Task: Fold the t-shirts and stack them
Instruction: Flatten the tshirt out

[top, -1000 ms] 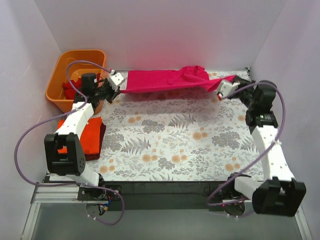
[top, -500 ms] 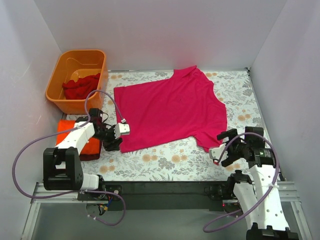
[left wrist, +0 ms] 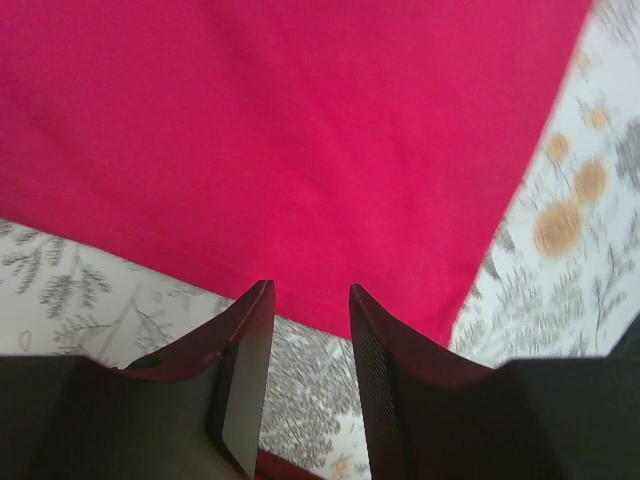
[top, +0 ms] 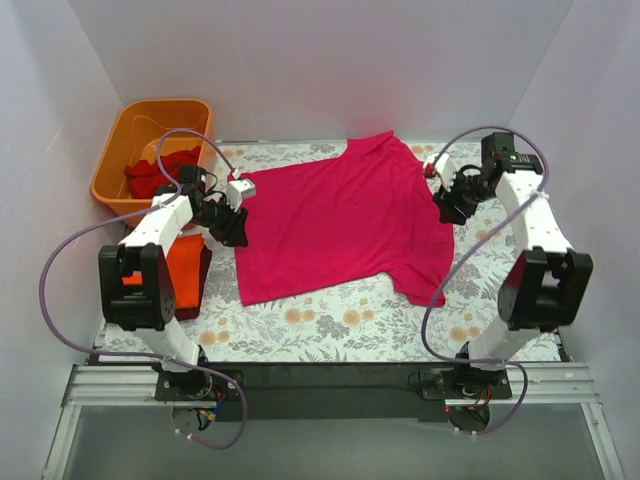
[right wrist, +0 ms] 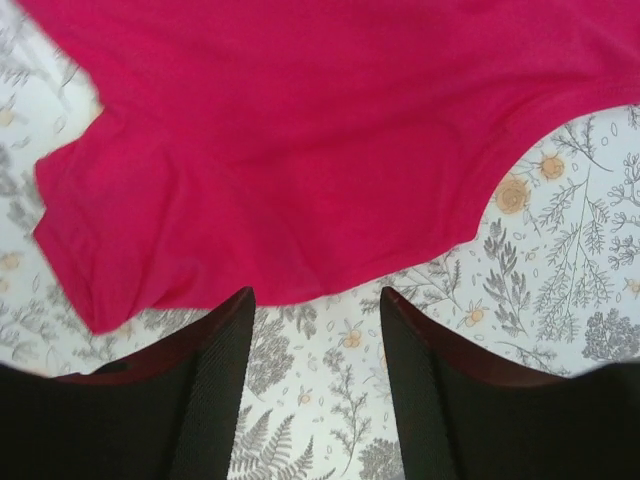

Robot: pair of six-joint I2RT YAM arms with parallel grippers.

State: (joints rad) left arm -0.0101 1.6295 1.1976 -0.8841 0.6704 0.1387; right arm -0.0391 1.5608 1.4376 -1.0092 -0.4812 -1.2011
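Observation:
A magenta-pink t-shirt lies spread flat on the floral table cover, collar toward the right. My left gripper hovers at the shirt's left edge, open, with only the cover between its fingers; the pink cloth lies just beyond its tips. My right gripper sits at the shirt's right edge, open and holding nothing, the shoulder edge beside the collar just ahead of its fingers. A folded orange t-shirt rests on a dark maroon one at the left.
An orange plastic tub stands at the back left with a crumpled red t-shirt inside. White walls close in the table on three sides. The left arm's purple cable loops over the tub's edge.
A second ago both grippers held the pink shirt stretched in the air at the back. They have let go; it now lies flat, and both arms have moved to its sides.

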